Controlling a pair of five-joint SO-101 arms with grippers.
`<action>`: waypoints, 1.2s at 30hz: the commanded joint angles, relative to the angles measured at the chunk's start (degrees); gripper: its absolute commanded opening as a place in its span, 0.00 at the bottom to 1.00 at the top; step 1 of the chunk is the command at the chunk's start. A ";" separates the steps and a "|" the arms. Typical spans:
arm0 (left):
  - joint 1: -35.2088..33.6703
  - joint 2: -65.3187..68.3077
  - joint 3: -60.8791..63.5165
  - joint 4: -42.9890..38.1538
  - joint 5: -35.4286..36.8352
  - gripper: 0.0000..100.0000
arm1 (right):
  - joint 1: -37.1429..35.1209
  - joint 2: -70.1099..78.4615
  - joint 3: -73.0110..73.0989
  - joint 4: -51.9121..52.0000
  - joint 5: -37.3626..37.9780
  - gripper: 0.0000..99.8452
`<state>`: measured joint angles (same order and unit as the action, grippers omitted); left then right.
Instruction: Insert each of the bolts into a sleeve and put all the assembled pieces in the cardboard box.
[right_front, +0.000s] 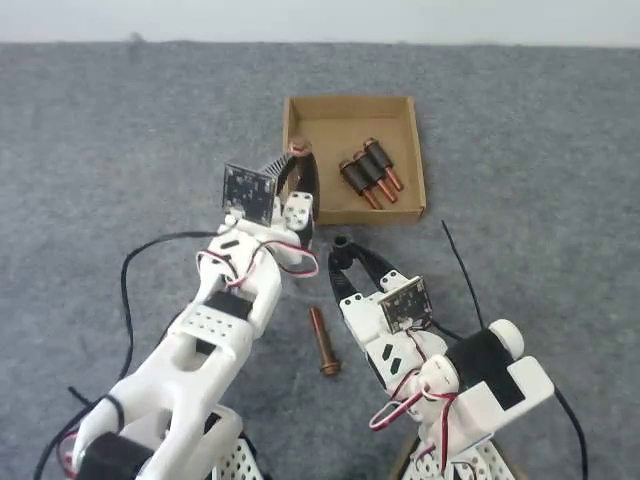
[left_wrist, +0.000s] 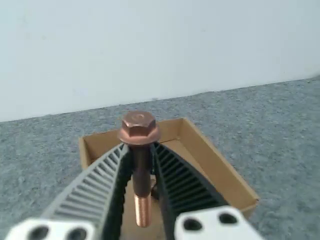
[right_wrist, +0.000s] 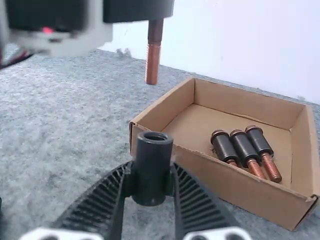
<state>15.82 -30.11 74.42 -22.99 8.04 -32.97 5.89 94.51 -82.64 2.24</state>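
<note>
High view shows the left gripper (right_front: 297, 178) clamped on a copper bolt (right_front: 298, 148), head up, over the near left corner of the cardboard box (right_front: 350, 101). The right gripper (right_front: 346, 268) pinches a black sleeve (right_front: 342, 243) upright just in front of the box. Three assembled pieces (right_front: 370, 172) lie inside; a loose bolt (right_front: 322, 340) lies on the grey desk (right_front: 100, 150) between the arms.

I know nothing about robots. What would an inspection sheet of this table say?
Surface: grey carpet-like mat.
Job's things: open brown cardboard box holding three copper bolts in black sleeves; one bare copper bolt lying on the mat.
Clutter: nothing seen.
Grippers: left gripper, jaws shut on an upright copper hex-head bolt by the box's edge; right gripper, jaws shut on an upright black cylindrical sleeve.
Cables: black cable on the mat beside the left arm; thin black wire beside the right arm.
Surroundings: pale wall behind.
</note>
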 joint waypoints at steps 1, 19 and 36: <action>3.87 -9.41 2.24 -0.88 0.70 0.01 | -0.48 -2.15 1.49 -0.22 0.97 0.01; 11.60 -33.85 6.20 27.52 0.79 0.01 | -0.48 -2.24 1.58 -0.31 0.88 0.01; 11.52 -34.29 6.20 29.54 11.16 0.01 | -0.40 -2.51 1.49 -0.31 0.97 0.01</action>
<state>26.99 -61.85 81.71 4.88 18.33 -32.97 5.89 94.51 -82.64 2.24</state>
